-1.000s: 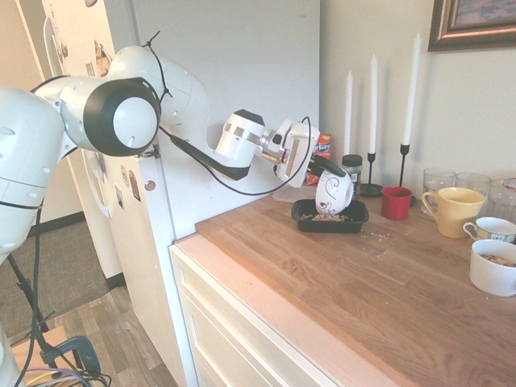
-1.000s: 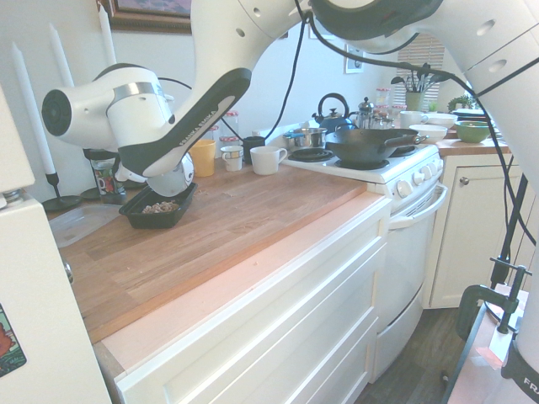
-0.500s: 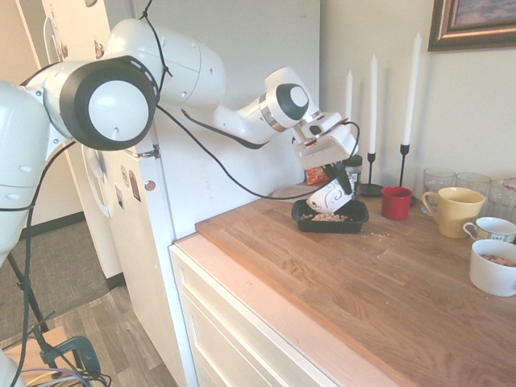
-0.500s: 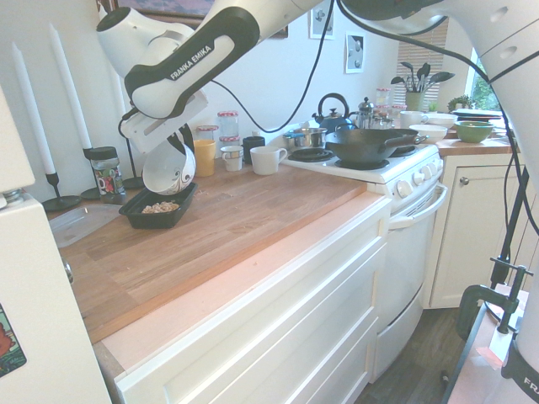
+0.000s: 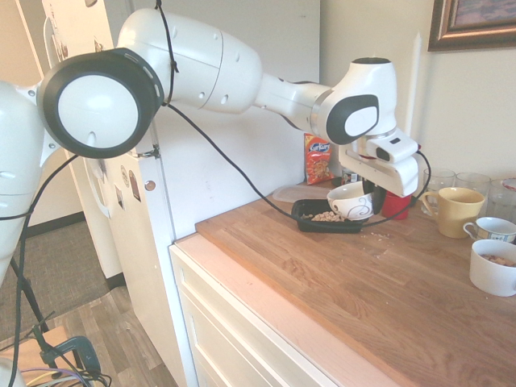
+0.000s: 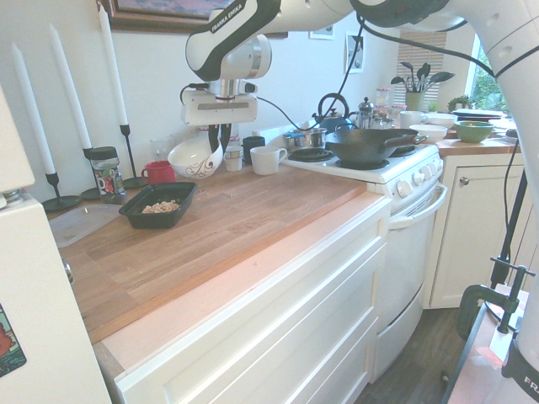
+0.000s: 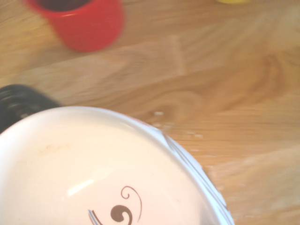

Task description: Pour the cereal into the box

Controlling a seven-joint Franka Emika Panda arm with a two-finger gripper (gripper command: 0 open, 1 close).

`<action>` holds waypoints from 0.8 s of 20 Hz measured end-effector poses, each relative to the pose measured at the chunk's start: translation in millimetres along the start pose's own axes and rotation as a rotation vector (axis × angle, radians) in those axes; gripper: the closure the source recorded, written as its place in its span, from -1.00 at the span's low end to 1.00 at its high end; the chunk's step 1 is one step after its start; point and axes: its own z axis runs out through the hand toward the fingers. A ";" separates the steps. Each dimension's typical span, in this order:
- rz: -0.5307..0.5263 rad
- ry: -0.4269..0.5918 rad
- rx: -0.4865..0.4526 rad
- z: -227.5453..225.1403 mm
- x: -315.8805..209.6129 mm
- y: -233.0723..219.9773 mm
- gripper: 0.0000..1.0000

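— Cereal point(image 6: 161, 206) first: where does it sit?
— In the box point(image 6: 135, 218), a small tan heap on the black floor of the tray. From the other side the heap point(image 5: 326, 216) shows just beside the bowl, and a few crumbs point(image 5: 377, 235) lie loose on the counter point(image 6: 219, 231) near the box's corner.
— And nearer the camera than that?
— Only bare wood of the counter, with white drawers point(image 6: 278, 337) under it.
— What about the gripper?
— The gripper point(image 6: 218, 139) is clenched on the rim of the bowl point(image 6: 195, 157), pointing steeply down. The bowl hangs in the air, mouth roughly upward, just past the box's far end and above the counter. Its inside looks empty in the wrist view point(image 7: 93, 168), where a brown swirl shows on the white.
— What stands by it?
— A red cup point(image 6: 157, 172) right beside the bowl, close to the wall. A yellow mug point(image 5: 453, 210) is a little further along, then two white cups point(image 5: 492, 229); the larger one point(image 5: 493, 268) holds some tan bits.
— And at the back?
— Black candlesticks with tall white candles point(image 6: 113, 55) against the wall, a dark-lidded jar point(image 6: 104, 172) beside them, and an orange snack bag point(image 5: 317, 159).
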 end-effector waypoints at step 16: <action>0.151 -0.124 0.017 82.9 85.3 104.6 1.00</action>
